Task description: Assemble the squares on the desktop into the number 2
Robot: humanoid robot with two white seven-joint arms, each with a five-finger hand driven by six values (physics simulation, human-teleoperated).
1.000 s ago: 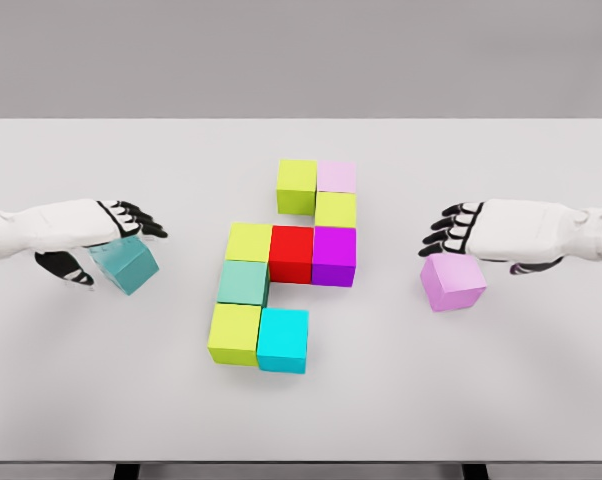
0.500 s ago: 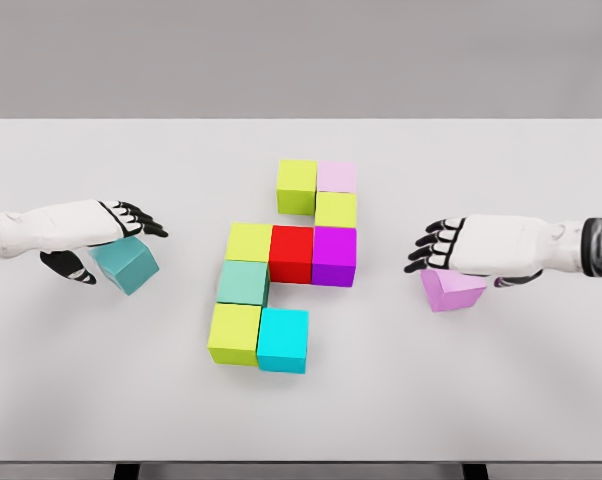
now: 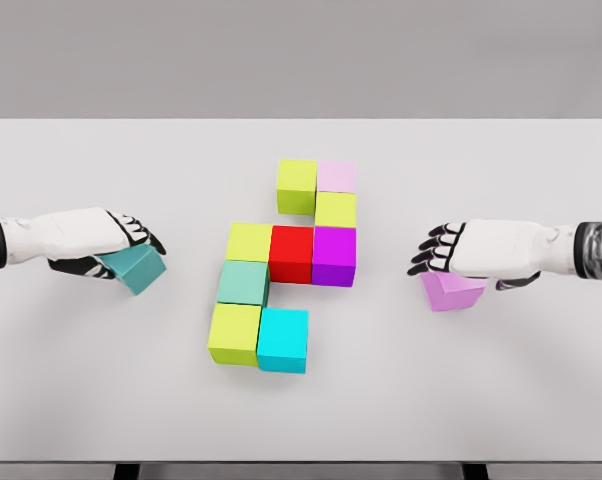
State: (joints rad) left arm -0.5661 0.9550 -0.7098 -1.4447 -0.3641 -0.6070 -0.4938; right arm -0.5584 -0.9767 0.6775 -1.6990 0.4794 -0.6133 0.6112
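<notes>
On the white matte tabletop (image 3: 501, 380), nine coloured cubes form a partial figure (image 3: 281, 265) at the centre, its upper row and lower row each one block short. At nine o'clock of it, the left hand (image 3: 96, 240) lies over a loose teal cube (image 3: 136, 268), thumb and fingers closing on its sides, seemingly grasping it for transfer. At three o'clock, the right hand (image 3: 471, 250) covers a loose pink cube (image 3: 451, 292) with fingers spread forward; whether it grips cannot be told.
</notes>
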